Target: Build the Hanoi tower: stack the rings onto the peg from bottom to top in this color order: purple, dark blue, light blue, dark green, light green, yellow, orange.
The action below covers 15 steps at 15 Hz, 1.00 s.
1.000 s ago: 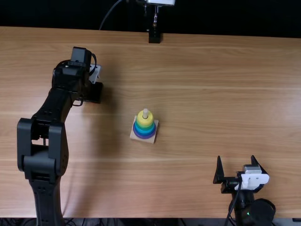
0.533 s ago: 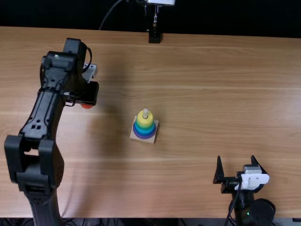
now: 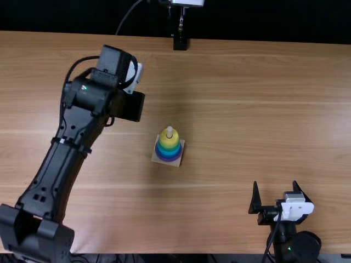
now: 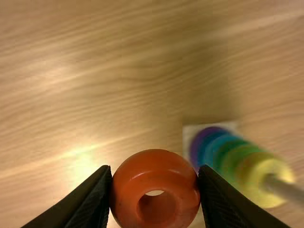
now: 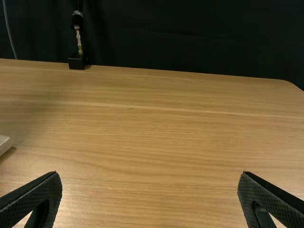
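Observation:
My left gripper (image 3: 129,106) hangs up and left of the ring tower in the top view. In the left wrist view this gripper (image 4: 155,190) is shut on the orange ring (image 4: 154,166), its hole visible, held off the table. The tower stands on a pale square base (image 3: 176,162), with a yellow ring (image 3: 169,139) topmost and the peg tip (image 3: 169,130) poking out above it. Green, blue and purple rings lie below the yellow one. At the near right, my right gripper (image 3: 277,198) is open and empty; the right wrist view also has this gripper (image 5: 150,190) with fingers wide apart.
A black stand (image 3: 180,43) is at the table's far edge, with a dark curtain (image 5: 190,38) behind. The wooden table (image 3: 247,109) extends between the tower and the right arm. A corner of the pale base (image 5: 4,144) appears in the right wrist view.
Over the last second the left arm shifted slightly left, then swung right toward the tower, carrying the orange ring. The tower and the right arm have stayed where they were.

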Available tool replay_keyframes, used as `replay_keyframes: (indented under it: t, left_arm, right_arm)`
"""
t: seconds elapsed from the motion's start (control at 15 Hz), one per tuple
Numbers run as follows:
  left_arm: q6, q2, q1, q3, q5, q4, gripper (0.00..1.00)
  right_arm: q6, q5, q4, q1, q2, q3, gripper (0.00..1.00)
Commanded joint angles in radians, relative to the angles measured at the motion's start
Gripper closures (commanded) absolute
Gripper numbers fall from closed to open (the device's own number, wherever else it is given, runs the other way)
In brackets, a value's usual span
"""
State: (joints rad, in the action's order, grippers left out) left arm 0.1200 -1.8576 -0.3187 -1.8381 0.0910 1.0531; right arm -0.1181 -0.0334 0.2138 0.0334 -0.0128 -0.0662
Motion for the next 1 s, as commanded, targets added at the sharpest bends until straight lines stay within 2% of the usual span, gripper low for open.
replay_keyframes:
  t: [0.0, 0.13, 0.4, 0.67, 0.93]
  left_arm:
    - [0.071, 0.055, -0.031, 0.042, 0.008, -0.009, 1.0]
    - [0.101, 0.067, -0.082, 0.048, -0.001, -0.004, 1.0]
    - [0.171, 0.063, -0.14, 0.002, 0.007, 0.035, 1.0]
    - [0.18, 0.054, -0.201, -0.055, 0.008, 0.057, 1.0]
    - [0.184, 0.009, -0.23, -0.084, 0.008, 0.057, 1.0]
  right_arm:
    - [-0.002, -0.005, 0.076, 0.01, 0.013, 0.051, 0.0]
    - [-0.002, -0.005, 0.076, 0.01, 0.013, 0.051, 0.0]
    - [-0.002, -0.005, 0.076, 0.01, 0.013, 0.051, 0.0]
    - [0.0, -0.005, 0.076, 0.01, 0.013, 0.051, 0.0]
    - [-0.002, -0.005, 0.076, 0.01, 0.013, 0.051, 0.0]
